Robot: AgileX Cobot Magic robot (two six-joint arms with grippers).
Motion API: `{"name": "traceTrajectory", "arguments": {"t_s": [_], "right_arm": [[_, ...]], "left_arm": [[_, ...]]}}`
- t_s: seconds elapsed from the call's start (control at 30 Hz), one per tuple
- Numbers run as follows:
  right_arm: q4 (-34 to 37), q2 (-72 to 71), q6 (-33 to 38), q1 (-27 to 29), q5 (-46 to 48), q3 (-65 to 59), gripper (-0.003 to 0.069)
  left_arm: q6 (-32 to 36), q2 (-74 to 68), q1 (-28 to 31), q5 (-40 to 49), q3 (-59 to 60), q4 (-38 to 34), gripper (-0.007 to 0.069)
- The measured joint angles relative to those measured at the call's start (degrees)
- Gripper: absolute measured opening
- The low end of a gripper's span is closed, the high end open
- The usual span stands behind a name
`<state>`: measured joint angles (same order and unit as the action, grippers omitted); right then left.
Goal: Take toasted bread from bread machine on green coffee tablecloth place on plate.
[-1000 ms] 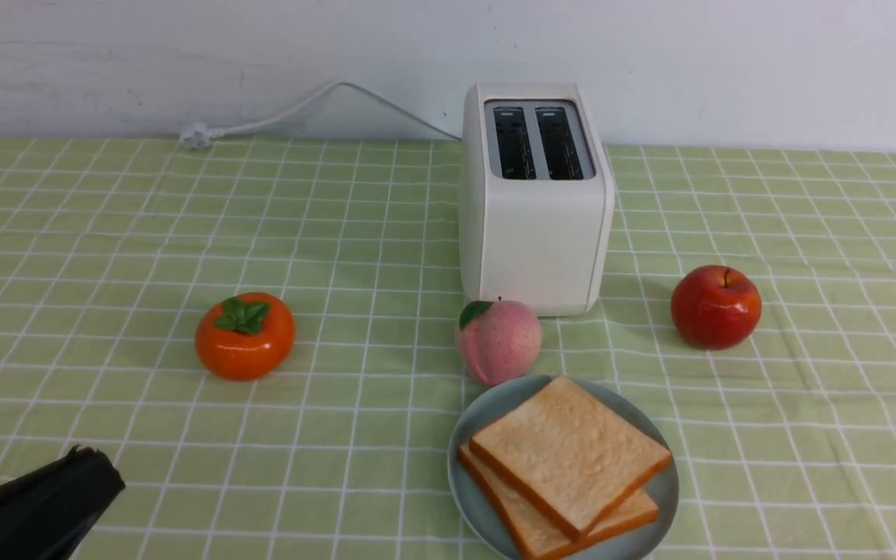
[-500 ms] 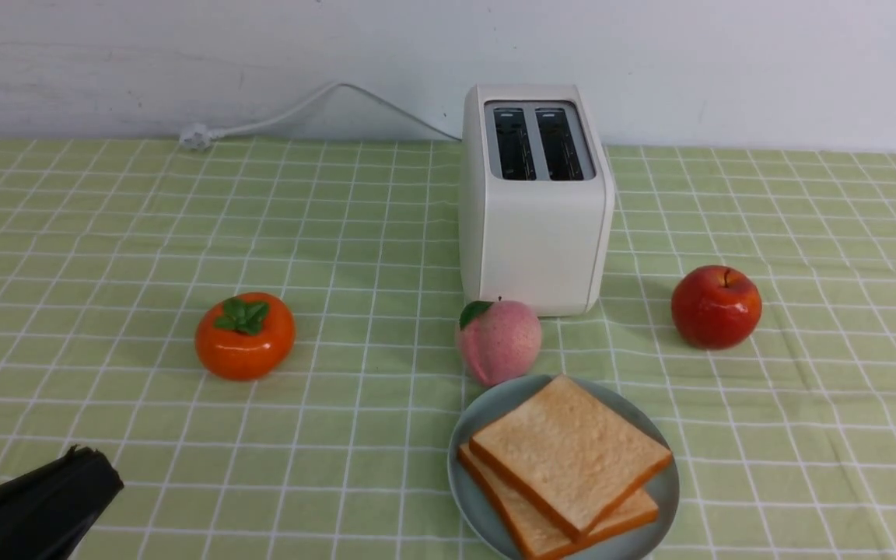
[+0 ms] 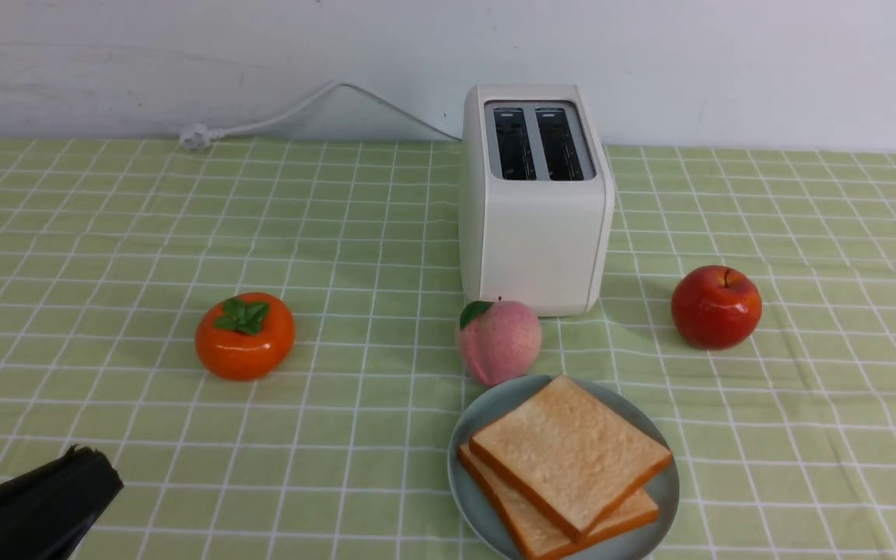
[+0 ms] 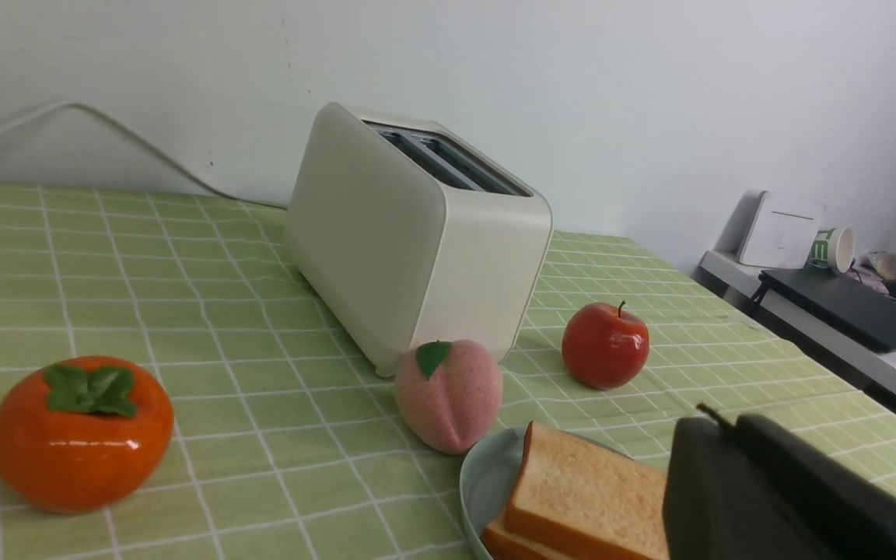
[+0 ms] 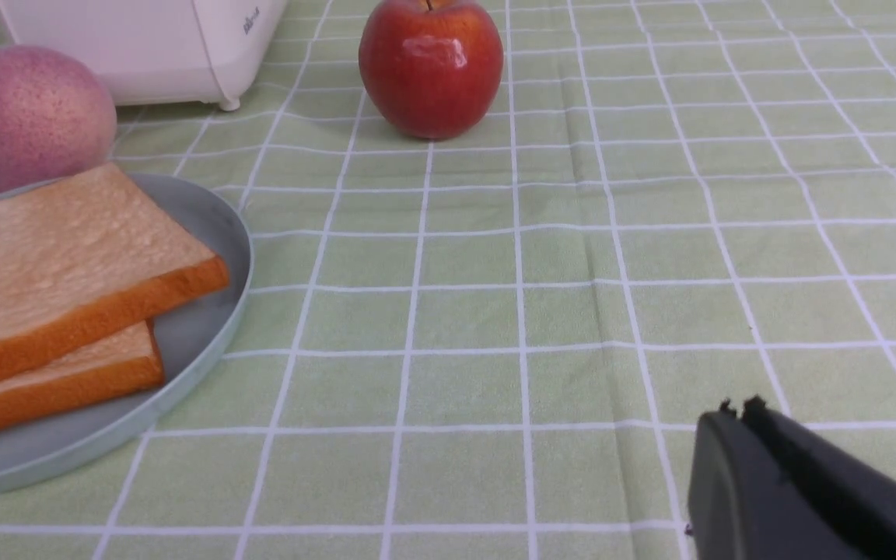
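Black and pressed together, the left gripper sits low at the near left corner of the front view, its jaws closed on nothing. The right gripper shows only in its own wrist view, likewise drawn tight with nothing between the tips, over bare green coffee tablecloth to the right of the plate. Over the last second nothing on the table has moved; the left gripper has crept a touch toward the corner at most, though so little of it shows that I would not press that.

Both slices of toasted bread lie stacked on the plate, the upper one skewed across the lower. The bread machine stands behind with both slots dark and, it seems, empty. Peach, persimmon and apple sit untouched around it.

With arms drawn back and bread plated, the task looks finished.
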<state>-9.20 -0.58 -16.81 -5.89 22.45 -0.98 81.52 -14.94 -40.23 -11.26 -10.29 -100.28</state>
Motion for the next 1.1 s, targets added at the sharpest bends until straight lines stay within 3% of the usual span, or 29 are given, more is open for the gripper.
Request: {"name": "traceTrajectory", "arguments": {"t_s": [0.23, 0.37, 0.4, 0.47, 0.5, 0.57, 0.7, 0.8, 1.0, 1.1], "right_arm": [[0.00, 0.00, 0.00, 0.00, 0.00, 0.00, -0.0010], [0.00, 0.00, 0.00, 0.00, 0.00, 0.00, -0.0001], [0.00, 0.00, -0.05, 0.00, 0.00, 0.00, 0.0000], [0.00, 0.00, -0.05, 0.00, 0.00, 0.00, 0.0001], [0.00, 0.00, -0.05, 0.00, 0.00, 0.00, 0.0001], [0.00, 0.00, -0.05, 0.00, 0.00, 0.00, 0.0002], [0.00, 0.00, -0.05, 0.00, 0.00, 0.00, 0.0002], [0.00, 0.00, -0.05, 0.00, 0.00, 0.00, 0.0004], [0.00, 0.00, -0.05, 0.00, 0.00, 0.00, 0.0008], [0.00, 0.00, -0.05, 0.00, 0.00, 0.00, 0.0012]], "left_arm": [[-1.00, 0.00, 0.00, -0.79, 0.00, 0.00, 0.0027], [-8.24, 0.00, 0.00, 3.68, 0.00, 7.63, 0.0007], [-15.44, 0.00, 0.00, 6.04, 0.00, 16.30, -0.0013], [-20.99, 0.00, 0.00, 7.93, 0.00, 24.35, -0.0013], [-30.81, 0.00, 0.00, 10.03, 0.00, 35.86, -0.0013], [-44.06, 0.00, 0.00, 12.27, 0.00, 48.97, -0.0013], [-59.87, 0.00, 0.00, 14.14, 0.00, 67.06, -0.0013], [-66.18, 0.00, 0.00, 14.70, 0.00, 75.28, -0.0013], [-68.86, 0.00, 0.48, 14.65, 0.00, 80.11, -0.0013], [-71.77, 0.17, 5.83, 14.70, 0.00, 84.69, -0.0013]]}}
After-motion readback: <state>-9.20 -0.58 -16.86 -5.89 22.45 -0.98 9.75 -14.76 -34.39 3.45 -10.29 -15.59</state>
